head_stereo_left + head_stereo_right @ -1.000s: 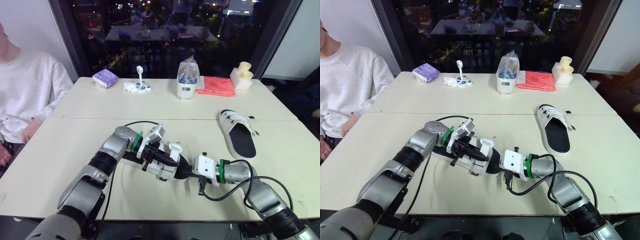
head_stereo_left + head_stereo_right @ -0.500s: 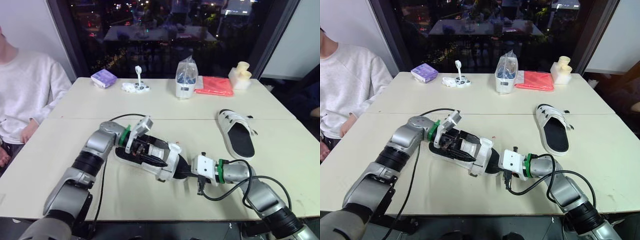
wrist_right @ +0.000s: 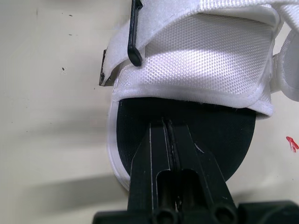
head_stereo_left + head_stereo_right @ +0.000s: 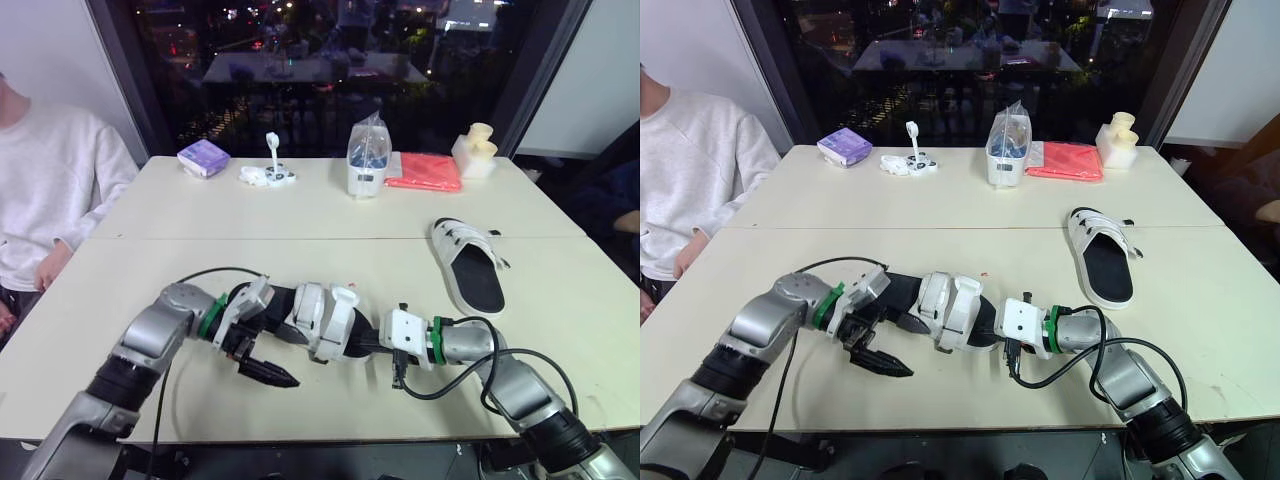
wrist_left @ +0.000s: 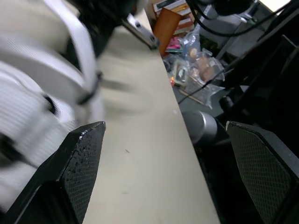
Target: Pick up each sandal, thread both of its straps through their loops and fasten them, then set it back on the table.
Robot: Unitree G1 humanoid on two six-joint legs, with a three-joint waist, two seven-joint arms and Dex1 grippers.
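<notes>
Our closed right end effector (image 3: pixel 169 135) is maybe pinning the sandal (image 4: pixel 320 320); our left end effector (image 5: pixel 163 126) is gaping wide, so the straps (image 3: pixel 187 14) could slip.

**Two sandals on the table, one held down at its end**

The front sandal (image 4: pixel 322 320), with white woven straps over a black footbed rimmed in white, sits near the middle of the table's (image 4: pixel 300 215) front edge. A black loop shows at the edge of one strap. One end of its sole is pressed down by the closed right gripper (image 3: pixel 167 123). The second sandal (image 4: pixel 472 272), matching it, lies flat and sole down near the right edge, well apart, its white straps crossing its far end.
</notes>
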